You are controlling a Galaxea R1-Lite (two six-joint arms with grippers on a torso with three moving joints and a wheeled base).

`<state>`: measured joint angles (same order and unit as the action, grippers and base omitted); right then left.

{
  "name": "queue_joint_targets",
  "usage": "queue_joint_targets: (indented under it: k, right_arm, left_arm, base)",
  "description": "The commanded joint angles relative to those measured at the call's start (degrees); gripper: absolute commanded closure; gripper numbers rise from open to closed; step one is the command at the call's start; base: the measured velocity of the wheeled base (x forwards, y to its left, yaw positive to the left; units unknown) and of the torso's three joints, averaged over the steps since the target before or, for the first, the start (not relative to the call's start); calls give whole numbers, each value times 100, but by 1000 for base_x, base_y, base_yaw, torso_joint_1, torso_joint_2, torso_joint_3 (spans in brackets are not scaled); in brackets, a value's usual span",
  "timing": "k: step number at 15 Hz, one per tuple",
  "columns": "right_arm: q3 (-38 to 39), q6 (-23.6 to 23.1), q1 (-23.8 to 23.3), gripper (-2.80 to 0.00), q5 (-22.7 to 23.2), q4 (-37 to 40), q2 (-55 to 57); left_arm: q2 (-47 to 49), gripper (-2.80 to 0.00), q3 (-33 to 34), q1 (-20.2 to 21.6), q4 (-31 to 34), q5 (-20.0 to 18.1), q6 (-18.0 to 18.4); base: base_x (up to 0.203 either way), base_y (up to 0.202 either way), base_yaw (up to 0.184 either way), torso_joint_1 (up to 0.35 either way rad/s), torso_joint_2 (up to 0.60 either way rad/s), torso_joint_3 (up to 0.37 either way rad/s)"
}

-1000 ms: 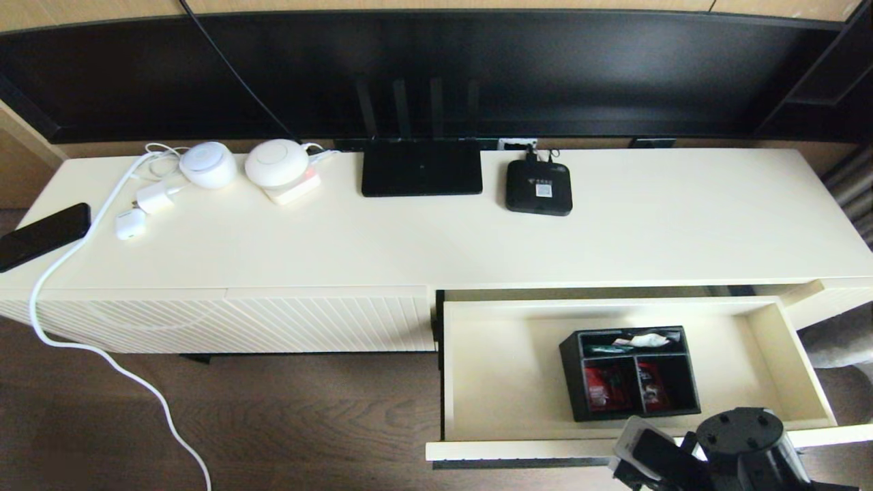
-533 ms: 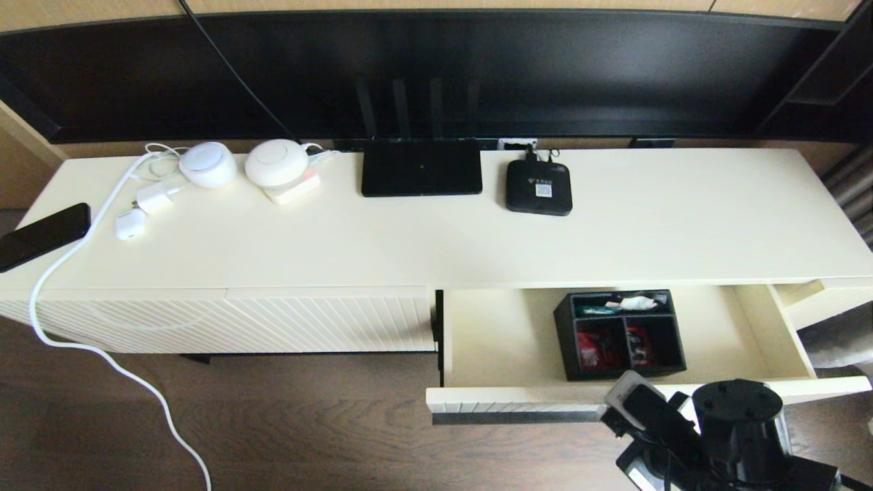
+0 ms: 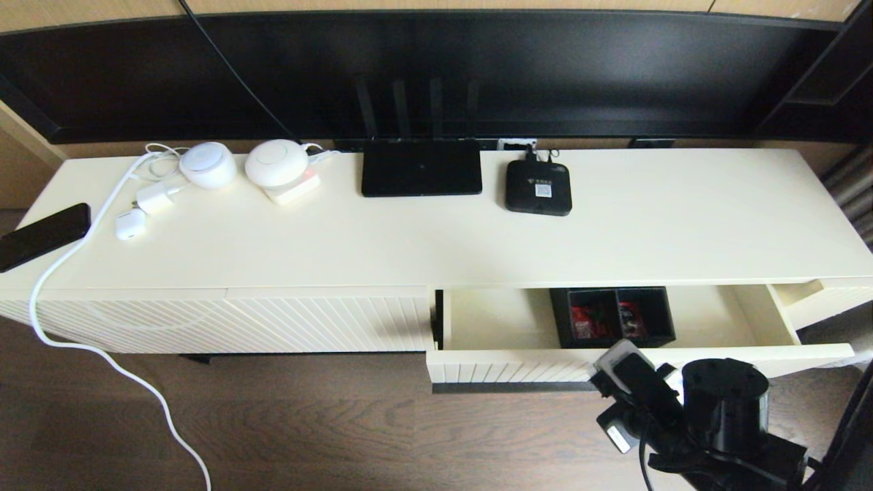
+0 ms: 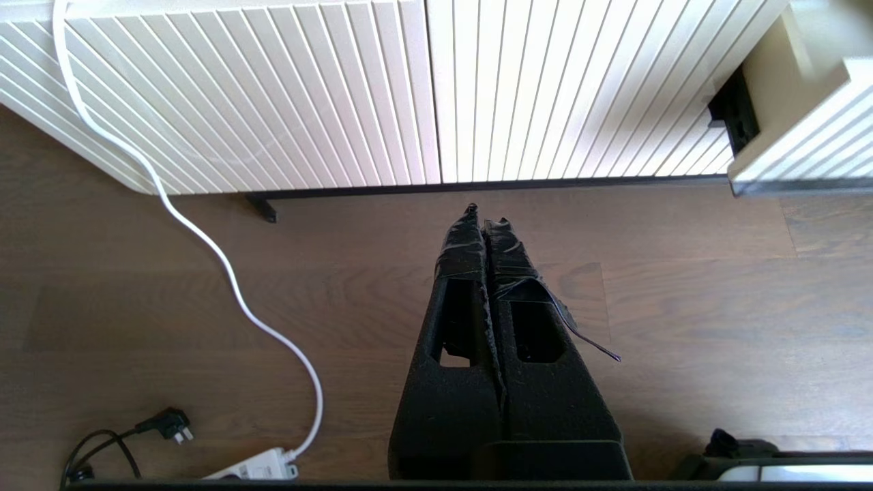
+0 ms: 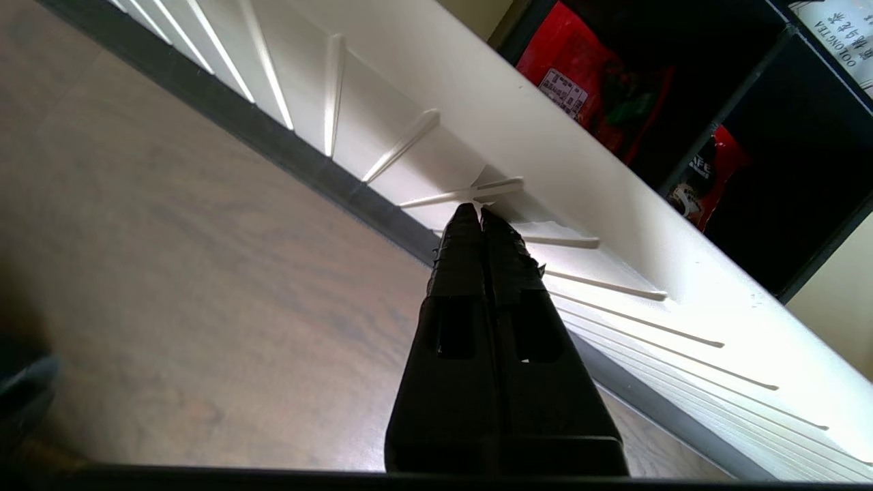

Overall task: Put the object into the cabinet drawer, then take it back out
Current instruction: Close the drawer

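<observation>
Cream drawer [image 3: 505, 320] juts partly out of the cabinet below the tabletop's [image 3: 436, 239] front edge, toward its right end, in the head view. Inside it sits the black organizer box [image 3: 612, 317], its long axis running along the drawer front; its back part is hidden under the tabletop edge, and two compartments show, each with a red packet. The right pincer [image 3: 600, 365] is at the ribbed drawer front, just before the box, fingers pressed together and holding nothing.

From the left wrist, the left pincer [image 4: 485, 217] hangs over the wooden floor [image 4: 682, 307] with its fingers closed on nothing, short of the ribbed cabinet front [image 4: 341, 88]; a white cable [image 4: 225, 273] trails across the floor.

From the right wrist, the right pincer's [image 5: 474, 213] closed tips touch the drawer's ribbed face [image 5: 423, 150] above its dark bar handle [image 5: 327, 177]. Beyond the drawer's top rim the box [image 5: 764, 102] shows red packets [image 5: 580, 75] in separate compartments.
</observation>
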<state>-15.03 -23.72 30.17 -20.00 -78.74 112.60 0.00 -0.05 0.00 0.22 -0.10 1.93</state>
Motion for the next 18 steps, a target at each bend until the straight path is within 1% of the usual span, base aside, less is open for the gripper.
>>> queue_joint_targets:
  k: [1, 5, 7, 9, 18]
  right_arm:
    - [-157, -23, -116, 0, -49, -272, 340]
    - [-510, -27, -213, 0, -85, -431, 537]
    - [-622, -19, -264, 0, -234, -481, 678]
    - [-838, -26, -309, 0, -306, -687, 849]
    - [-1738, -26, -524, 0, -324, -791, 1354]
  left_arm:
    - [9, 0, 4, 0, 4, 1, 1]
    - [9, 0, -4, 0, 4, 1, 1]
    - [9, 0, -4, 0, -3, 1, 1]
    - [9, 0, -4, 0, -4, 1, 1]
    - [9, 0, 4, 0, 4, 1, 1]
  base:
    - [0, 0, 0, 0, 0, 0]
    - [0, 0, 0, 0, 0, 0]
    - [0, 0, 0, 0, 0, 0]
    - [0, 0, 0, 0, 0, 0]
    - [0, 0, 0, 0, 0, 0]
